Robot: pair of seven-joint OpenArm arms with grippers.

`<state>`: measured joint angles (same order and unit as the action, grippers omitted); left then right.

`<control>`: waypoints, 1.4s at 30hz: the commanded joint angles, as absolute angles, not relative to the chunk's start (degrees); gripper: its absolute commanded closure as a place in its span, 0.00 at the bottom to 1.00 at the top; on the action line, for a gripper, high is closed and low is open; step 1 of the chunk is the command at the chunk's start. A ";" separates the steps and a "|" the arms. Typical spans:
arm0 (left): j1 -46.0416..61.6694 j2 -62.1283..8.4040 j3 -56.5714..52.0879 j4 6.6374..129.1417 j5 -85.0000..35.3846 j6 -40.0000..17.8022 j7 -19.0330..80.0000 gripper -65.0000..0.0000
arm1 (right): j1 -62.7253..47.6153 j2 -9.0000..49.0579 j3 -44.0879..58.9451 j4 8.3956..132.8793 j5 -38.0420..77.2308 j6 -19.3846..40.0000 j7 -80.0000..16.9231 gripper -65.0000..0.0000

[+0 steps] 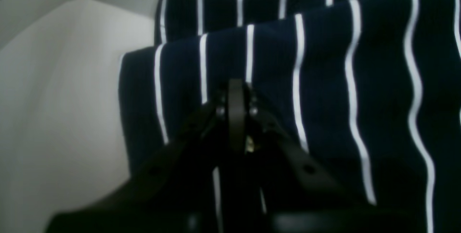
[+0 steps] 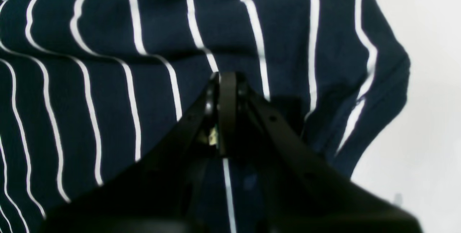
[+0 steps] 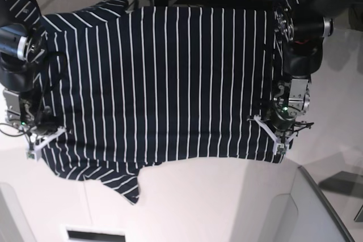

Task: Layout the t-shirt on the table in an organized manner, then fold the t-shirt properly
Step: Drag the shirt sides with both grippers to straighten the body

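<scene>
T-shirt (image 3: 164,83) spread flat on table (image 3: 215,202), stripes running near-to-far, sleeve (image 3: 122,182) nearest

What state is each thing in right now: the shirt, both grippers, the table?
Dark navy white-striped cloth t-shirt: spread out, unfolded, edges rumpled.
Left gripper: shut, over the shirt's edge.
Right gripper: shut, over the shirt.
White smooth table: mostly covered by the shirt.
</scene>
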<state>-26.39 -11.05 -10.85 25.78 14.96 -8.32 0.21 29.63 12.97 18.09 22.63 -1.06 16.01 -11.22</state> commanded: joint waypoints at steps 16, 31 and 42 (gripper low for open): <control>-27.30 -11.38 -10.95 40.04 3.91 -7.96 8.40 1.00 | 23.78 16.31 18.51 52.70 -1.10 16.13 -27.21 1.00; 1.27 -11.38 -10.95 70.81 3.21 -7.96 19.38 1.00 | 2.24 6.46 18.51 81.63 -1.19 16.13 -47.25 1.00; -0.04 -11.47 -10.95 64.92 3.30 -7.96 19.12 1.00 | 6.29 8.13 18.51 59.30 -1.36 16.13 -36.18 1.00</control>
<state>0.80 -10.94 -10.83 64.29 3.11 -8.32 19.29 6.79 7.90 18.52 59.79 -0.51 16.10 -33.91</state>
